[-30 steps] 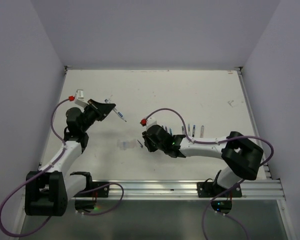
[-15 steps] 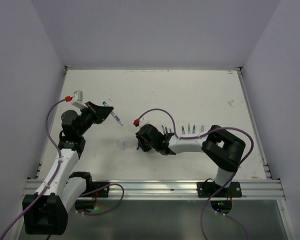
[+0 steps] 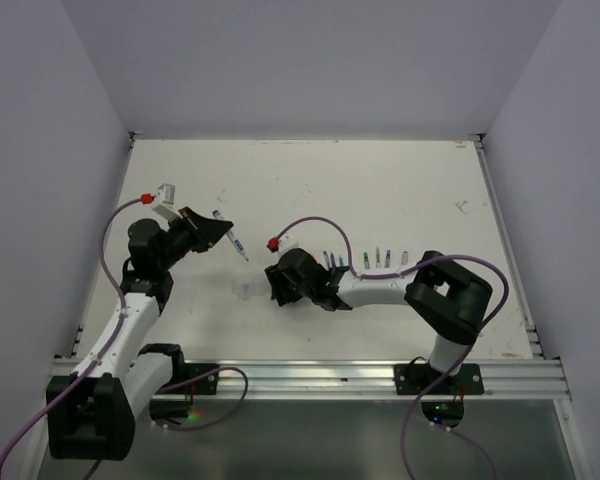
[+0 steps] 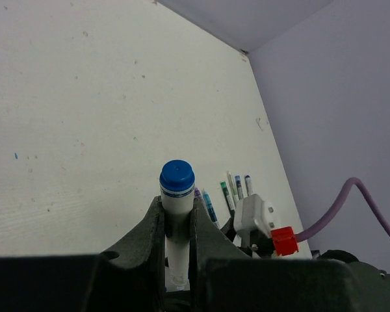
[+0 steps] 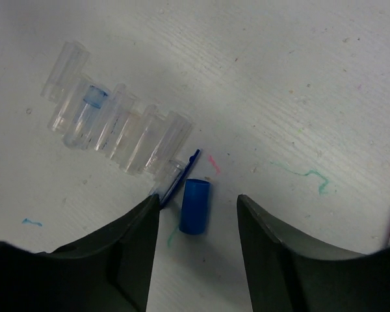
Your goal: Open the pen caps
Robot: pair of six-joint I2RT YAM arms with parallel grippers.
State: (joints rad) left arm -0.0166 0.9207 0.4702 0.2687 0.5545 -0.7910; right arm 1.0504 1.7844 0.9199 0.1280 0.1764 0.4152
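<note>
while the right claw (image 5: 196,203) stands open, a blue cap (image 5: 195,207) lies loose on the table (image 5: 292,78) between its jaws, touching neither, just beside a row of clear tubes (image 5: 117,127). left claw (image 4: 177,207): closed on a pen (image 4: 177,188), blue end outward.

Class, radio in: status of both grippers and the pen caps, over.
Left gripper shut on pen, blue end up. Right gripper open, blue cap loose on table between fingers. Clear tubes crowd it.
</note>
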